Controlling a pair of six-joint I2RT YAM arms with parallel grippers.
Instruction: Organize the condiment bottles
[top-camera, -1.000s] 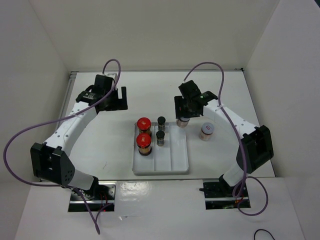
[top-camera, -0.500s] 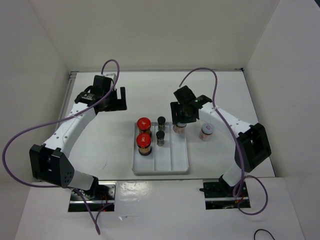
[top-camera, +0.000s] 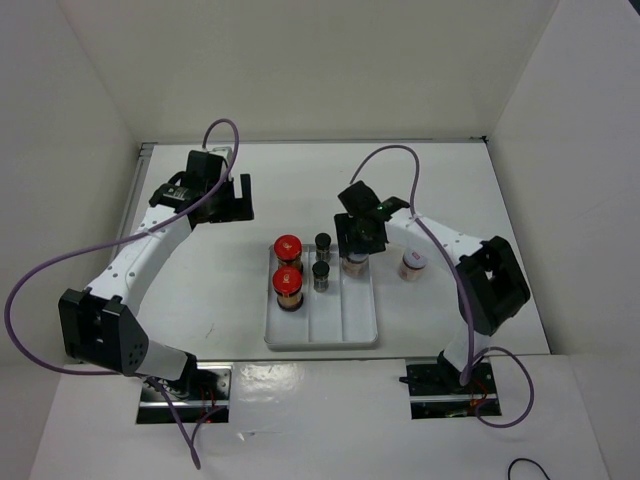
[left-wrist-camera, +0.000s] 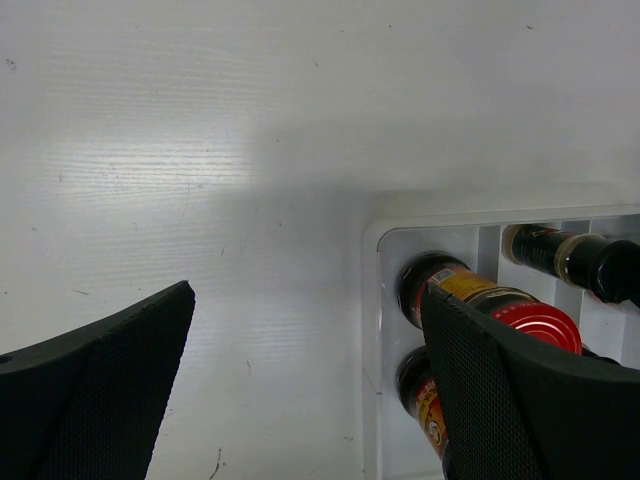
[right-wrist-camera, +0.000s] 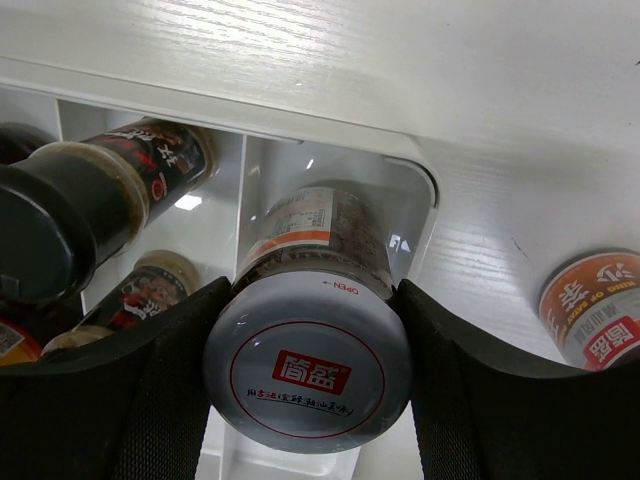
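White bench (top-camera: 200, 270) carries a three-section tray (top-camera: 350, 325): two red-capped jars (top-camera: 288, 246) stand in its left section, two dark jars (top-camera: 323, 241) in the middle one. At the far end of the right section the right end effector (top-camera: 356, 243) is clamped on a pinkish jar (right-wrist-camera: 310, 375) with a pale lid, and a second pinkish jar (top-camera: 413, 264) stands on the bench near the tray's right side. Left end effector (left-wrist-camera: 310, 400), fingers apart and holding nothing, hangs over bare bench beyond the tray's far left corner.
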